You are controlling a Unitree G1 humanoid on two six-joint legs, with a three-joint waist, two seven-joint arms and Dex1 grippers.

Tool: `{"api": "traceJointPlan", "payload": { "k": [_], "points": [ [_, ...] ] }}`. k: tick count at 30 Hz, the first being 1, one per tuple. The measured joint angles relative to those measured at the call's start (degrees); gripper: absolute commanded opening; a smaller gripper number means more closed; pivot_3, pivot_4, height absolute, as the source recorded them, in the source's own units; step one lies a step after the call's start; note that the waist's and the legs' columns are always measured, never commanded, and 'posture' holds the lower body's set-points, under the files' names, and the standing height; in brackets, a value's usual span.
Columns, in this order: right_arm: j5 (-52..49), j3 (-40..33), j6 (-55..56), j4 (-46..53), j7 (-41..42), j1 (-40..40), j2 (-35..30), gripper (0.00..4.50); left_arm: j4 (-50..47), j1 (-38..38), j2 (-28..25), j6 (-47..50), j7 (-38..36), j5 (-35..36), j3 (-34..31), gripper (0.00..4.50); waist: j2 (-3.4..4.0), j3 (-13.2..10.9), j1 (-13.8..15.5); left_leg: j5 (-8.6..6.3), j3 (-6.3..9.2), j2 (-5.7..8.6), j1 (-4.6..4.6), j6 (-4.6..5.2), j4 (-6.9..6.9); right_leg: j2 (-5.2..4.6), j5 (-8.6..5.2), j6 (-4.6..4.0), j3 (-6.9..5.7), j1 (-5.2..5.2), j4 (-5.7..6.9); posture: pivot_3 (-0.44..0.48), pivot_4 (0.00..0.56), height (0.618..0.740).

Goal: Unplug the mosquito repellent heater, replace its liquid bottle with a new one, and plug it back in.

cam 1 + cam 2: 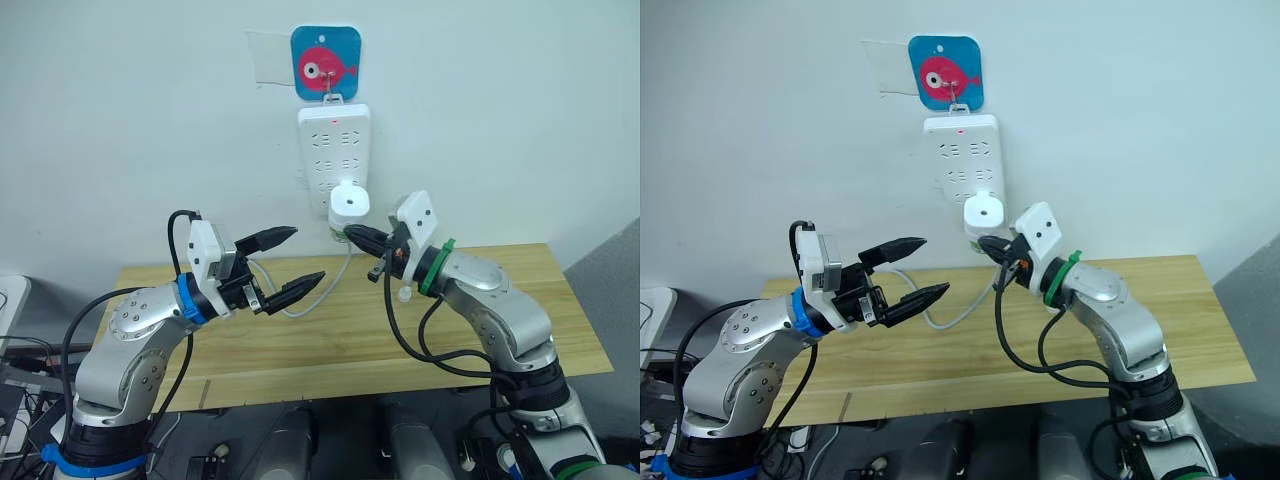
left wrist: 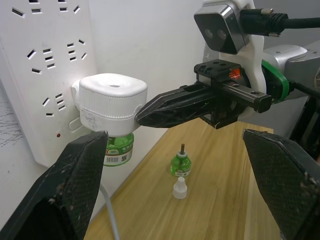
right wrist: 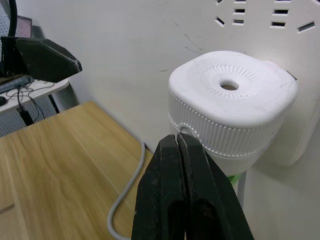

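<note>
The mosquito repellent heater (image 3: 231,107), light, rigid and slick, sits just beyond the pinched-together right gripper (image 3: 178,142); grip its ribbed sides, while the left gripper (image 1: 297,262) gapes wide.

Left arm raised, elbow bent, left gripper (image 1: 290,262) held in the air with fingers spread wide, pointing toward the wall. Right arm reaching up and forward, right gripper (image 1: 357,236) with fingers pressed together, tips aimed inward toward the left.

Matt, seemingly plastic heater (image 3: 231,107); wood-grain table (image 1: 470,330)
</note>
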State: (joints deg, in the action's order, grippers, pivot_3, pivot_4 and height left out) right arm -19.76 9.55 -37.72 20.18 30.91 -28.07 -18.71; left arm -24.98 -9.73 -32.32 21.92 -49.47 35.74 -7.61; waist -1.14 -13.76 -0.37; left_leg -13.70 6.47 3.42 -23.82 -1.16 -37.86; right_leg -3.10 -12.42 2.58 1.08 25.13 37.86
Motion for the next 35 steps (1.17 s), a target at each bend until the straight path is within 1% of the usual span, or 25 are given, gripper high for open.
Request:
{"api": "traceJointPlan", "payload": {
  "k": [4,9,10,12,14,16,22,23,32,35],
  "points": [
    [-1.83,-1.17,-0.73,1.68,2.76,1.16,-3.53,0.04,0.74,0.04,-0.39,0.04,-0.07,0.25,-0.41,4.5,0.0,0.0,0.1,-0.01,0.02,0.0,-0.02,0.01,0.04,0.0,0.0,0.0,-0.03,-0.02,-0.1,0.032,0.227,0.74],
    [-4.53,-1.67,-1.61,4.79,5.52,3.55,-6.11,0.04,0.87,0.16,-1.45,1.64,0.33,2.43,-2.24,4.5,0.0,0.0,0.07,-0.01,0.03,-0.02,-0.01,0.02,0.05,0.0,-0.01,0.0,-0.04,-0.01,-0.1,0.04,0.225,0.74],
    [-4.96,-1.74,-1.62,5.4,6.04,4.11,-6.6,0.19,0.87,0.41,-1.74,1.94,0.37,2.75,-2.78,4.5,0.0,0.0,0.08,-0.01,0.03,-0.02,-0.01,0.02,0.05,0.0,-0.01,0.0,-0.04,-0.01,-0.1,0.04,0.225,0.74],
    [-6.08,-2.21,-1.55,6.21,7.27,4.99,-8.1,0.63,0.83,0.78,-2.8,3.19,0.98,3.49,-4.17,4.5,0.0,-0.01,0.1,-0.01,0.03,-0.02,-0.02,0.02,0.05,0.0,-0.01,0.0,-0.04,-0.02,-0.1,0.047,0.223,0.74],
    [-6.87,-4.24,-1.01,7.12,8.83,5.49,-10.3,1.3,0.66,1.5,-4.39,4.81,1.79,3.87,-5.7,4.5,0.0,-0.01,0.13,-0.01,0.03,-0.01,-0.01,0.02,0.04,0.0,-0.01,0.0,-0.04,-0.03,-0.1,0.05,0.219,0.74],
    [-7.49,-6.56,0.54,8.12,10.32,6.29,-12.28,2.09,0.49,2.62,-5.8,7.03,2.86,4.77,-7.06,4.5,-0.01,-0.01,0.21,-0.01,0.04,-0.01,-0.01,0.02,0.05,0.0,-0.01,0.01,-0.07,-0.05,-0.14,0.056,0.216,0.74],
    [-10.8,-10.41,0.94,11.15,11.36,8.5,-14.27,4.31,-1.21,4.43,-10.61,11.83,3.91,5.35,-9.01,4.5,-0.01,-0.01,0.29,-0.01,0.05,-0.02,-0.01,0.02,0.06,-0.01,-0.02,0.01,-0.07,-0.06,-0.15,0.063,0.208,0.74],
    [-11.13,-10.89,0.92,11.35,11.3,8.5,-14.42,4.46,-1.28,4.37,-10.91,12.09,4.07,5.37,-9.37,4.5,-0.01,-0.01,0.33,-0.01,0.05,-0.02,-0.01,0.02,0.06,-0.01,-0.02,0.01,-0.07,-0.07,-0.15,0.063,0.208,0.74],
    [-12.98,-11.77,0.21,13.08,9.7,8.94,-14.77,4.46,-1.49,1.83,-11.05,12.18,7.37,2.76,-8.93,4.5,-0.01,0.0,0.49,-0.01,0.03,-0.02,-0.02,0.01,0.06,-0.03,-0.01,0.0,-0.05,-0.06,-0.16,0.061,0.193,0.74],
    [-12.95,-11.75,0.19,13.38,8.72,8.94,-14.84,4.46,-1.47,1.72,-10.42,11.3,7.28,2.59,-8.59,4.5,-0.01,0.0,0.5,-0.01,0.04,-0.02,-0.02,0.0,0.06,-0.03,-0.01,0.0,-0.05,-0.06,-0.16,0.059,0.189,0.74]
  ]
}}
